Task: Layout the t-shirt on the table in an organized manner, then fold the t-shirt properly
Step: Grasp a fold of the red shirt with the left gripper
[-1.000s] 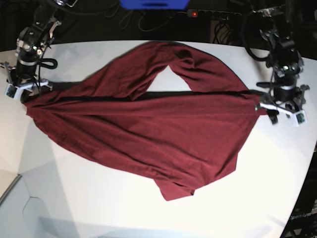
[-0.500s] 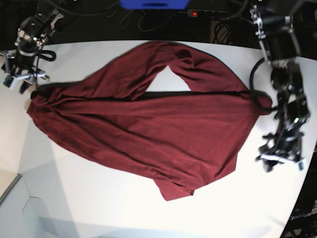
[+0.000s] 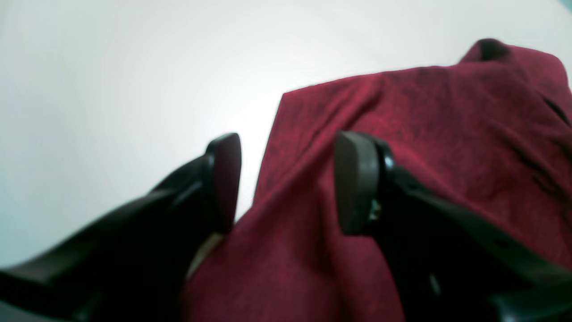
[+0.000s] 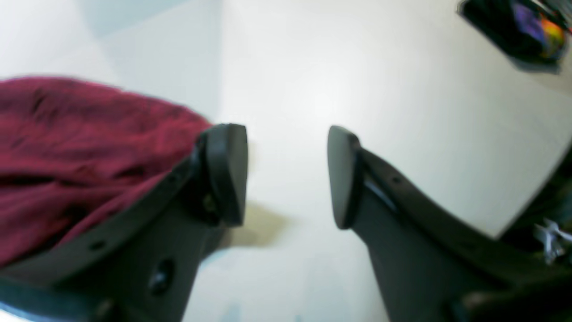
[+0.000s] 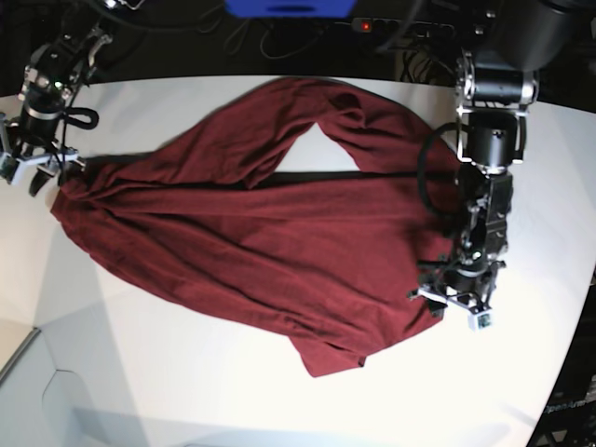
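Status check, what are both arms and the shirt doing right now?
Left gripper open, fingers straddling the t-shirt edge. Right gripper open, empty, beside the shirt. T-shirt rumpled on the table, not yet flat. Nothing in the way.

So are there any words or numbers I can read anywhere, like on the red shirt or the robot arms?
No readable text anywhere.
t-shirt: plain dark red, no print or label showing.
table: plain white, no marks.
left gripper and right gripper: no lettering that can be made out.
Blue thing at the top edge: too cut off to show any writing.
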`<state>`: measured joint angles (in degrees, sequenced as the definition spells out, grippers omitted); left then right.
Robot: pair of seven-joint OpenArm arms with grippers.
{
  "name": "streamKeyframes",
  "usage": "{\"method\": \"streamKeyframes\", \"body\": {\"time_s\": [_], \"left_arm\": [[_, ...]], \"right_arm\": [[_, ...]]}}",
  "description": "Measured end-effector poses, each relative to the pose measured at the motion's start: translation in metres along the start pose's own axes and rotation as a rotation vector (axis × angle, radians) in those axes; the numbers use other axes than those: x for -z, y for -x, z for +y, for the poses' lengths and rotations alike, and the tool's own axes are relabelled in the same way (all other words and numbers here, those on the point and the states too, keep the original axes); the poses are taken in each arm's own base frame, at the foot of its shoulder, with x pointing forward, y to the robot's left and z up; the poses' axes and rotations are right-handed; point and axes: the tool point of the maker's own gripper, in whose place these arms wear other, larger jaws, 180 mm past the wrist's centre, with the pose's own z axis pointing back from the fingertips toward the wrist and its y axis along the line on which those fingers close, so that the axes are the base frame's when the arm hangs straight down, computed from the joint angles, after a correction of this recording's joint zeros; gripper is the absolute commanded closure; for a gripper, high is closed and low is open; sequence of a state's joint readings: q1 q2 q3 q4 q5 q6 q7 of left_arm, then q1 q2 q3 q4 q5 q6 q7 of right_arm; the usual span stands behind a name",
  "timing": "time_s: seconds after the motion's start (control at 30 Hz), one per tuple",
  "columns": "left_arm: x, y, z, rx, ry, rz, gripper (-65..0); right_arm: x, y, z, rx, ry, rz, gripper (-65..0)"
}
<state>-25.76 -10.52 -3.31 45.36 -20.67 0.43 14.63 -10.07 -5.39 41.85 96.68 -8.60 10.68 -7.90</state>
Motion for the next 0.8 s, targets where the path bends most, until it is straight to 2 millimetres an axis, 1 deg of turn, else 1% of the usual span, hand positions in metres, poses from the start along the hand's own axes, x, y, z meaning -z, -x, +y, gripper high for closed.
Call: {"method": "streamKeyframes", "body": {"time_s": [0.13,0.27,0.33,0.37,0.4,0.43,0.5,0.57,0.6,0.63,0.7,0.77,0.8], "left_arm": [[0.006,0.022,-0.001,0.011,-0.008,0.063,-32.6],[0.009,0.027,-0.01,0.062,0.008,0.056,-32.5],[0.011,0.032,-0.01,0.081,0.009,0.053,-32.0],[0.011,0.034,-0.01,0.094,0.009,0.049,-29.2],[0.012,0.036,-0.008,0.108,0.007,0.043,-24.0],[0.011,0.038,-0.008,0.119,0.007,0.044,-17.6],[0.009,0.041,-0.005,0.115,0.005,0.046,0.0],[0.002,0.043,-0.008,0.107,0.022,0.033,-0.8],[-0.001,0.044,-0.01,0.111,0.029,0.025,-2.4],[-0.005,0.045,-0.012,0.117,0.04,0.031,-0.6],[-0.017,0.048,-0.015,0.132,0.061,0.046,0.0],[-0.035,0.039,-0.023,0.133,0.1,-0.007,-0.1],[-0.045,0.031,-0.026,0.122,0.115,-0.046,0.0]], "right_arm": [[0.002,0.006,0.005,-0.002,-0.016,0.017,-29.5],[0.004,0.004,0.005,-0.001,-0.016,0.013,-29.5],[0.007,-0.001,0.006,0.003,-0.015,0.002,-29.5],[0.008,-0.004,0.006,0.005,-0.014,-0.006,-29.5],[0.009,-0.007,0.007,0.005,-0.016,-0.015,-29.5],[0.009,-0.007,0.007,0.005,-0.017,-0.017,-29.5],[0.008,-0.005,0.008,0.007,-0.017,-0.008,-29.5],[0.009,-0.006,0.008,0.01,-0.016,-0.011,-29.5],[0.01,-0.008,0.009,0.013,-0.016,-0.016,-29.5],[0.011,-0.01,0.01,0.016,-0.018,-0.022,-29.5],[0.012,-0.012,0.01,0.018,-0.018,-0.028,-29.5],[0.012,-0.012,0.01,0.016,-0.017,-0.027,-29.5],[0.012,-0.012,0.009,0.015,-0.017,-0.027,-29.5]]}}
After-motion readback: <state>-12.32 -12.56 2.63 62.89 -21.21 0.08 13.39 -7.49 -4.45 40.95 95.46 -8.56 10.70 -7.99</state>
